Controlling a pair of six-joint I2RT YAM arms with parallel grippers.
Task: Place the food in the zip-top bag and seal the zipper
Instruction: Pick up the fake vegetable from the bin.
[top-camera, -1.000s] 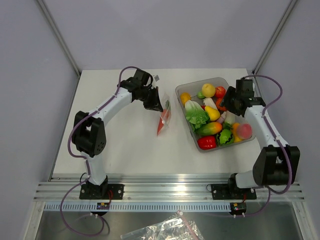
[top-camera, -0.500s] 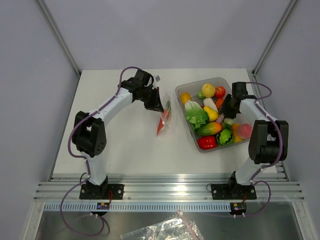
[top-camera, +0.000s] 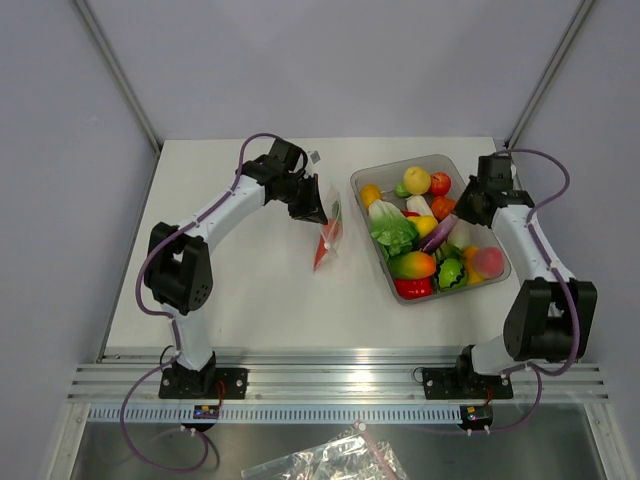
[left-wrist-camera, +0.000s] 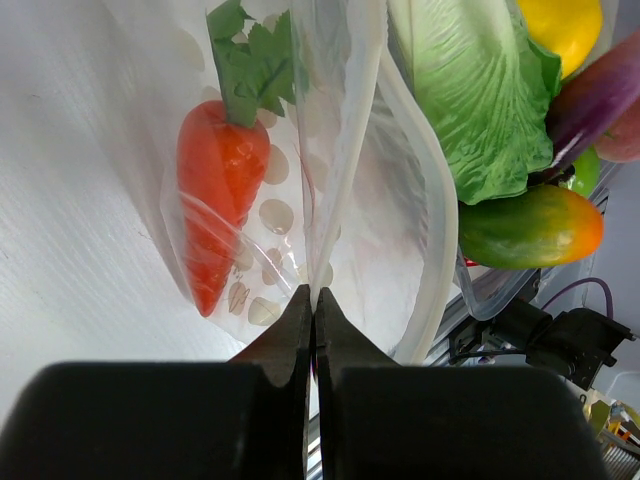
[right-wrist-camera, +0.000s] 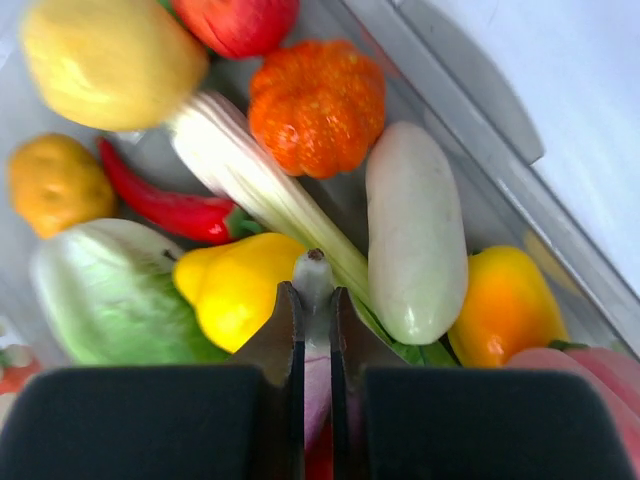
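Note:
The zip-top bag (top-camera: 328, 235) (left-wrist-camera: 370, 200) hangs over the table left of the bin. A red-orange carrot with a green top (left-wrist-camera: 215, 190) lies inside it. My left gripper (top-camera: 318, 212) (left-wrist-camera: 313, 295) is shut on the bag's upper edge, and the whitish zipper strip (left-wrist-camera: 438, 230) curves away to the right of the fingers. Over the bin, my right gripper (top-camera: 462, 212) (right-wrist-camera: 314, 290) is shut on the pale stem end of the purple eggplant (top-camera: 437, 233) (right-wrist-camera: 314, 272). The eggplant slants across the other toys. A small orange pumpkin piece (right-wrist-camera: 318, 105) lies beyond it.
The clear bin (top-camera: 432, 160) at the right holds several toys, among them green lettuce (top-camera: 393, 235), a mango (top-camera: 413, 265), a red bell pepper (top-camera: 412, 286) and a white piece (right-wrist-camera: 415, 235). A crumpled clear bag (top-camera: 330, 460) lies below the front rail.
My right gripper has closed on the eggplant's stem and drawn back a little, tilting the eggplant up over the other toys. The left arm and the bag have not moved.

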